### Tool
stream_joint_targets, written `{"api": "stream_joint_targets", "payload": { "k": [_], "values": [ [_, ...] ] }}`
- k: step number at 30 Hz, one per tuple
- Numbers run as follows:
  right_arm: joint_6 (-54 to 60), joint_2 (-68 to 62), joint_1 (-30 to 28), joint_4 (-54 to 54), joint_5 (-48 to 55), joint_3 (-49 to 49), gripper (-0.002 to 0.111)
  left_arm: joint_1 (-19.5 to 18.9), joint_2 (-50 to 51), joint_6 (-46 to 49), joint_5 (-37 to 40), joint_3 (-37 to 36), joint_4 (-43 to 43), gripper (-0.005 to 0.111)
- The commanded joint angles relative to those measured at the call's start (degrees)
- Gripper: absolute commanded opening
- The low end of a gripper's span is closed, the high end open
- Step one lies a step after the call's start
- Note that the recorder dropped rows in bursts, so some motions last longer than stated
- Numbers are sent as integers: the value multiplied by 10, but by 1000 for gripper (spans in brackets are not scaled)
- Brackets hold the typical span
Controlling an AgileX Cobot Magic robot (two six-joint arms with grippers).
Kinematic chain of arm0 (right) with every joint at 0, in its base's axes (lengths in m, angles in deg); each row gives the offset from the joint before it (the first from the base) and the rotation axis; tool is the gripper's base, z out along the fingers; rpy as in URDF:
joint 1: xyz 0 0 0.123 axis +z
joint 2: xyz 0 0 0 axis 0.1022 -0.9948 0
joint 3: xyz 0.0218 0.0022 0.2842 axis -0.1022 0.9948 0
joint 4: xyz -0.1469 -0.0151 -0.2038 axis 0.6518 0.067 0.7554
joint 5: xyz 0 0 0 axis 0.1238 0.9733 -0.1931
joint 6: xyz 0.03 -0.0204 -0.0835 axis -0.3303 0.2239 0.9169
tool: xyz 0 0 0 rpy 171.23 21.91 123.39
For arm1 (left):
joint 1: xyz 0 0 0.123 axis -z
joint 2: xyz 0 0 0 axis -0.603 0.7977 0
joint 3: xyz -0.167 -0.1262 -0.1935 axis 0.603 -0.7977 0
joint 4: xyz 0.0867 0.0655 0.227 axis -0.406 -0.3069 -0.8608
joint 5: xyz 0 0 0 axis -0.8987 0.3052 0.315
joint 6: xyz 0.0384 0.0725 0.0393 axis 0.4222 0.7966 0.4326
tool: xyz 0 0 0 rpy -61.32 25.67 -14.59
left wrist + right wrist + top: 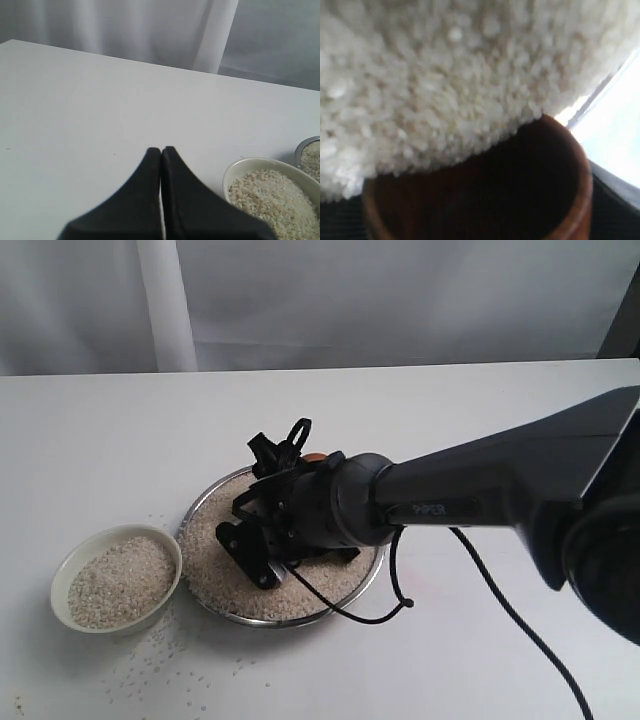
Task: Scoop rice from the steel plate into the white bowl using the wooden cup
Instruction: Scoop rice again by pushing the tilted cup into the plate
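- A white table [120,430] stands in front of a pale curtain [400,300].
- The wooden cup [495,195] lies tipped on its side. Its dark mouth is pushed against the rice [445,75], and grains bank over its upper lip.
- That rice lies in the steel plate [290,620] at mid-table. The white bowl [60,575] sits just beside the plate on its left and already holds plenty of grain.
- The right gripper [262,510] hangs low over the plate and is clamped on the cup. The jaws themselves are barely visible.
- The left gripper [161,152] has its fingers pressed together and holds nothing. It hovers over bare table near the bowl.
- To scoop well, the cup likely needs to drive forward with its lip low in the heap. It should roll mouth-up before lifting, so the load settles inside.
- The trip to the bowl should be level and slow. Loose grains [160,660] on the table in front of the bowl suggest how easily rice spills.
- Only the right wrist view shows the cup's mouth meeting the rice. In the exterior view the arm hides nearly all of the cup.
- The exterior view shows plate and bowl side by side, along with the stray grains.
- Only the left wrist view shows the idle gripper's closed fingers.
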Motion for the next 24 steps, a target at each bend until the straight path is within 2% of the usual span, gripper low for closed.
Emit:
{"api": "stream_joint_targets", "payload": {
  "k": [1, 11, 24],
  "values": [
    [14, -2, 9, -26, -22, -3, 0, 4, 0, -1, -3, 1, 3, 0],
    [14, 3, 20, -56, -31, -3, 0, 4, 0, -1, -3, 1, 3, 0],
    [11, 27, 20, -166, -64, -3, 0, 4, 0, -1, -3, 1, 3, 0]
  ]
}}
